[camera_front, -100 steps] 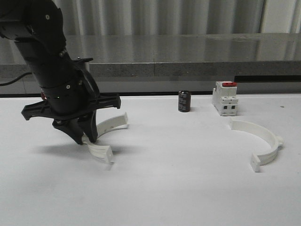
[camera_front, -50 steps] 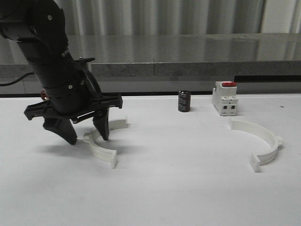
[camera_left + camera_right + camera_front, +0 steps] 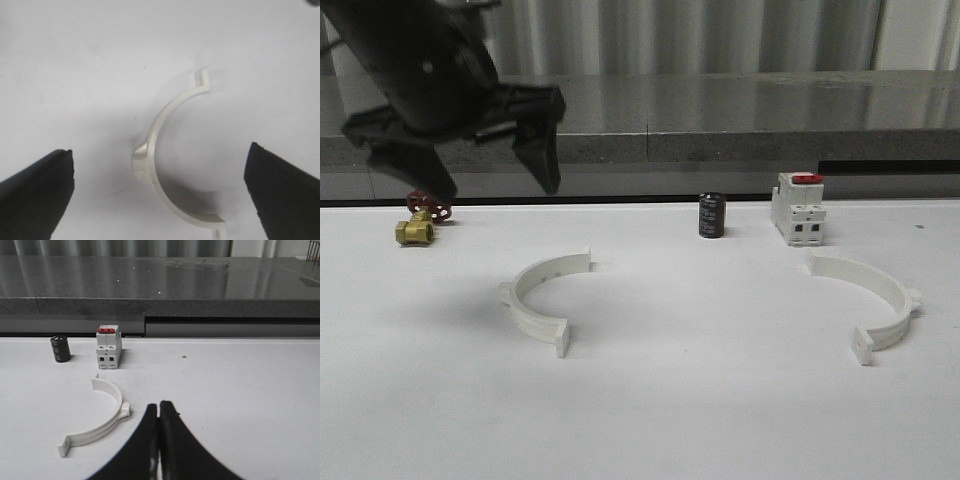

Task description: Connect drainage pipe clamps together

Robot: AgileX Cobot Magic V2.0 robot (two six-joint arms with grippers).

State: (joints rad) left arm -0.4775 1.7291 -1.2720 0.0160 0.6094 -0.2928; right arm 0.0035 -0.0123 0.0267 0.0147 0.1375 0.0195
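Observation:
Two white drainage pipe clamps lie apart on the white table. One half-ring (image 3: 540,295) rests left of centre, its opening facing right; the left wrist view shows this half-ring (image 3: 160,155) lying flat below and between the spread black fingers (image 3: 35,190). My left gripper (image 3: 485,175) hangs open, well above it and a little to its left, with nothing in it. The other half-ring (image 3: 880,305) lies at the right, opening to the left, also seen as the half-ring (image 3: 102,417) in the right wrist view. My right gripper (image 3: 159,407) is shut and empty, held above the table some way off from that clamp.
A black cylinder (image 3: 712,215) and a white boxy breaker with a red top (image 3: 798,208) stand at the back of the table. A small brass valve with a red handle (image 3: 418,226) sits at the back left. A grey ledge (image 3: 720,140) runs behind the table.
My left gripper opened, let go of the left clamp and rose high above the table. That clamp settled flat on the table. The right clamp stayed still.

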